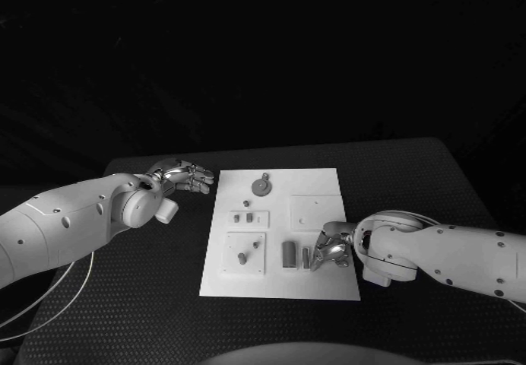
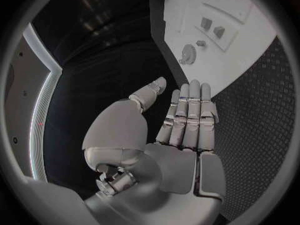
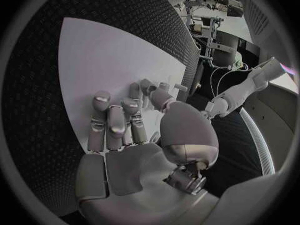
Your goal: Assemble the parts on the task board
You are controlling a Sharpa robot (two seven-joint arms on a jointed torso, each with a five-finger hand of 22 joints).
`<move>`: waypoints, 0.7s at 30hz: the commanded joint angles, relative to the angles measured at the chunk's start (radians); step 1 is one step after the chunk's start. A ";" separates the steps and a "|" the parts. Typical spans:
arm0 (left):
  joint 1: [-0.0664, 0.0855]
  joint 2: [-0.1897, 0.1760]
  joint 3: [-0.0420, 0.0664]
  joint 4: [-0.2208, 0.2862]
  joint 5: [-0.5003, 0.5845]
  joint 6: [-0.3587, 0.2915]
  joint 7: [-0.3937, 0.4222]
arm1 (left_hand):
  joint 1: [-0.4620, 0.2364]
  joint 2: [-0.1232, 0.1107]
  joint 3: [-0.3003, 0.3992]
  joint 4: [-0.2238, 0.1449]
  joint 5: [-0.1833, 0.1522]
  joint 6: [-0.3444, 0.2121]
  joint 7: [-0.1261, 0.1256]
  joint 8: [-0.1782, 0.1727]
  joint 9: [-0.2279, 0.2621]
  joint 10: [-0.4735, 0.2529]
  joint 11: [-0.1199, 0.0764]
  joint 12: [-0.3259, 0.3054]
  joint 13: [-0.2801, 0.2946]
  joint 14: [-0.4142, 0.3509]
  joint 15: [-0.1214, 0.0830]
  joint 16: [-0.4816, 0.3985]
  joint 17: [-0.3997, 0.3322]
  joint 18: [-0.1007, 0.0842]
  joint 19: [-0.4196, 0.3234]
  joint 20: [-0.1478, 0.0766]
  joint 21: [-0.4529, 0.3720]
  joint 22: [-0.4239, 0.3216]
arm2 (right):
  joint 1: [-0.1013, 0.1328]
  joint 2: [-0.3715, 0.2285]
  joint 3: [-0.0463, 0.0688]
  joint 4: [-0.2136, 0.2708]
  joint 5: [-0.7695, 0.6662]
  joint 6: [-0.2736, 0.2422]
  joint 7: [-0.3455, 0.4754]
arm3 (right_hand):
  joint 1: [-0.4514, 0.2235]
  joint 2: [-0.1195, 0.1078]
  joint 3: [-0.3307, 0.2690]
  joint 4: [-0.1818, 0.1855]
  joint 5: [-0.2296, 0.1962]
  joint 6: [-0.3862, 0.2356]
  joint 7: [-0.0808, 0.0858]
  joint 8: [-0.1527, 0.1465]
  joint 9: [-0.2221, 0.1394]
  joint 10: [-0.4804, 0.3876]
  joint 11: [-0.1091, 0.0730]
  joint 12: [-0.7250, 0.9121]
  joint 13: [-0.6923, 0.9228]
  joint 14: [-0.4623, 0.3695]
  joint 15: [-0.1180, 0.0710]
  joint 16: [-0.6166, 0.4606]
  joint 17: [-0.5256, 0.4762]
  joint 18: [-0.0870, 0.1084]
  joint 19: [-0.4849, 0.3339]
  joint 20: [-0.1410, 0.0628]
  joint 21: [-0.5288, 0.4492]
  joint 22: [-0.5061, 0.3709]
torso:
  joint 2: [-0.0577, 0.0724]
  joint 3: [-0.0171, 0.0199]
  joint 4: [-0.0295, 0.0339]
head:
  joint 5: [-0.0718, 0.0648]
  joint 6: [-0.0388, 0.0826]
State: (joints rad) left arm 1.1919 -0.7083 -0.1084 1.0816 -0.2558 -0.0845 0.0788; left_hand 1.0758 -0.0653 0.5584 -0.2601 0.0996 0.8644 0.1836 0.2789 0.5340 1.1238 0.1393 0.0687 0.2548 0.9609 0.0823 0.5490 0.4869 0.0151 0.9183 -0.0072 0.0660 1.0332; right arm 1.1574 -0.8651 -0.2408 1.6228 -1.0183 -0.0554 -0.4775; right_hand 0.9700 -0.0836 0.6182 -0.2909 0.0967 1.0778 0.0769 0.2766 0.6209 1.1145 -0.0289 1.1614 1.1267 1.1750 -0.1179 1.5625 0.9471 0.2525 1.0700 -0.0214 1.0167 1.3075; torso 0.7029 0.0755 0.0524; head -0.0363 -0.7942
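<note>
Right hand [image 1: 332,247] (fingers curled) above task board [image 1: 318,182]

No readable text, label, brand, number or sign anywhere; none on the white task board [image 1: 318,182]; none on the small parts [image 1: 288,255]; none on the black desk [image 1: 438,182]; none on either arm or hand.
</note>
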 commanded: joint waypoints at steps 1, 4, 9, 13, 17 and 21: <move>0.001 0.003 0.001 0.001 0.003 0.011 0.009 | -0.009 0.003 0.002 0.003 0.006 -0.004 -0.004 0.006 -0.001 0.000 0.001 0.003 -0.001 0.002 0.008 -0.005 0.002 -0.003 -0.005 -0.002 0.004 0.001 | 0.005 -0.009 -0.005 -0.008 0.031 0.031 0.021 | 0.001 -0.023 -0.006 0.000 -0.002 -0.017 0.009 -0.006 -0.005 -0.004 0.007 -0.004 -0.001 -0.022 0.001 -0.004 -0.019 0.009 -0.011 0.003 -0.003 0.015 | -0.001 0.0005 -0.0001 | -0.003 0.005; 0.001 0.005 0.001 0.000 0.003 0.012 0.012 | -0.010 0.003 0.002 0.003 0.006 -0.004 -0.004 0.006 -0.001 0.000 0.001 0.003 -0.001 0.002 0.009 -0.005 0.002 -0.003 -0.005 -0.002 0.004 0.001 | 0.025 -0.010 -0.005 -0.028 0.081 0.039 0.145 | -0.005 -0.055 -0.008 0.003 -0.001 -0.059 0.025 -0.027 -0.015 -0.023 0.022 -0.006 0.001 -0.058 0.010 -0.010 -0.054 0.009 -0.023 0.010 -0.011 0.014 | -0.001 0.0013 -0.0015 | -0.005 0.013; 0.001 0.006 0.001 0.005 0.003 0.008 0.017 | -0.011 0.002 0.001 0.003 0.006 -0.004 -0.004 0.006 -0.001 0.000 0.001 0.003 -0.001 0.002 0.009 -0.006 0.003 -0.003 -0.005 -0.002 0.004 0.001 | 0.057 0.000 -0.002 -0.106 0.142 -0.041 0.288 | -0.010 -0.087 0.004 0.008 -0.001 -0.106 0.047 -0.047 -0.023 -0.057 0.043 -0.007 0.006 -0.087 0.031 -0.017 -0.058 0.009 -0.041 0.024 -0.025 0.012 | -0.003 0.0005 -0.0027 | -0.010 0.028; 0.002 0.003 0.001 0.011 0.004 0.005 0.023 | -0.014 0.002 -0.001 0.004 0.005 -0.003 -0.004 0.007 -0.001 0.001 0.001 0.003 -0.001 0.002 0.009 -0.006 0.004 -0.003 -0.005 -0.001 0.004 0.002 | 0.083 0.019 0.014 -0.204 0.245 -0.076 0.435 | -0.003 -0.079 0.010 0.006 -0.002 -0.110 0.050 -0.045 -0.022 -0.064 0.046 -0.004 0.008 -0.095 0.034 -0.018 -0.057 0.009 -0.046 0.028 -0.028 0.012 | -0.009 0.0009 -0.0041 | -0.013 0.060; 0.003 0.009 0.001 0.003 0.010 0.001 0.033 | -0.016 0.001 -0.003 0.005 0.002 -0.002 -0.005 0.007 -0.001 0.004 0.000 0.004 0.000 0.002 0.009 -0.007 0.005 -0.003 -0.006 -0.002 0.005 0.002 | 0.098 0.063 0.033 -0.341 0.326 -0.107 0.535 | 0.008 -0.062 0.010 0.002 -0.002 -0.114 0.051 -0.043 -0.020 -0.072 0.047 -0.005 0.005 -0.107 0.035 -0.026 -0.061 0.009 -0.058 0.034 -0.035 0.012 | -0.019 -0.0012 -0.0098 | -0.014 0.099; 0.006 0.031 0.002 -0.033 0.027 -0.005 0.051 | -0.018 0.000 -0.004 0.005 0.000 -0.003 -0.005 0.007 -0.001 0.004 0.000 0.004 0.000 0.002 0.009 -0.009 0.006 -0.003 -0.006 -0.001 0.004 0.002 | 0.101 0.128 0.049 -0.490 0.468 -0.137 0.624 | 0.027 -0.043 0.017 0.001 -0.002 -0.147 0.061 -0.049 -0.020 -0.123 0.058 -0.093 -0.065 -0.170 0.046 -0.124 -0.114 0.002 -0.135 0.066 -0.102 -0.009 | -0.029 -0.0047 -0.0172 | -0.014 0.135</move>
State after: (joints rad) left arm 1.1953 -0.6841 -0.1079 1.0555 -0.2515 -0.0866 0.0927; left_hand 1.0655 -0.0658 0.5560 -0.2577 0.0996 0.8644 0.1835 0.2817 0.5340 1.1238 0.1393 0.0687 0.2548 0.9645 0.0860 0.5450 0.4914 0.0150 0.9184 -0.0072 0.0660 1.0340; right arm 1.2581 -0.7478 -0.1932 1.1705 -0.7174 -0.1402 -0.0104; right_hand 0.9957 -0.1314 0.6298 -0.2913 0.0967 0.9493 0.1231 0.2300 0.6003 0.9992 0.0289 1.0821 1.0725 1.0109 -0.0735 1.4522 0.8403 0.2643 0.9458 0.0400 0.9240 1.3011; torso 0.6833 0.0739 0.0421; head -0.0502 -0.6824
